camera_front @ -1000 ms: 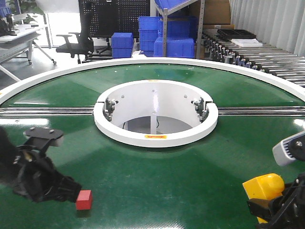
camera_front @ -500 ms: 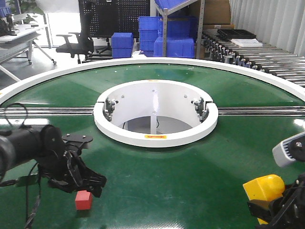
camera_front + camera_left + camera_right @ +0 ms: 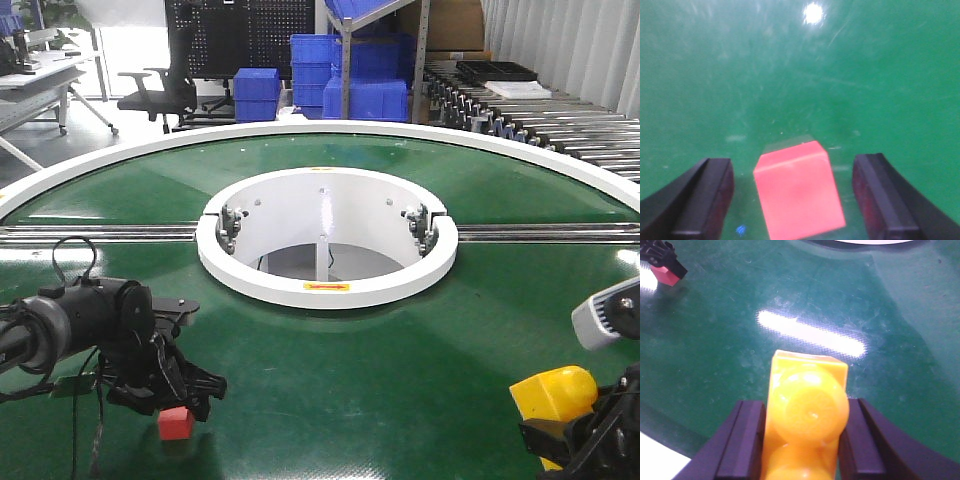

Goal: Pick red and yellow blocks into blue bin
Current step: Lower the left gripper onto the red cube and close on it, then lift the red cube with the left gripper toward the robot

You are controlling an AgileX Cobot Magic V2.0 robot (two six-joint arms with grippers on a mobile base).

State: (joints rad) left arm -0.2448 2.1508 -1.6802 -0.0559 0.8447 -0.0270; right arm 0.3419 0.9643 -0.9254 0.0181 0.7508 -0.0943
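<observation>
The red cube (image 3: 175, 423) rests on the green table near the front left. My left gripper (image 3: 182, 402) is low over it and open. In the left wrist view the red cube (image 3: 799, 192) lies between the two black fingers (image 3: 705, 200), with a gap on each side. At the front right my right gripper (image 3: 568, 438) is shut on the yellow studded brick (image 3: 552, 392). The right wrist view shows the yellow brick (image 3: 807, 410) pressed between both pads of my right gripper (image 3: 805, 450), with the red cube (image 3: 667, 274) far off at top left. The blue bin is out of view.
A raised white ring (image 3: 327, 285) surrounds an opening at the middle of the round green table (image 3: 400, 380). Metal rails (image 3: 540, 232) run left and right from it. Behind the table stand stacked blue crates (image 3: 365, 100), an office chair (image 3: 160, 95) and a roller conveyor (image 3: 560, 125).
My left arm swung in from the left edge and dropped, and its open fingers now straddle the red cube. The right gripper and the yellow brick have not moved.
</observation>
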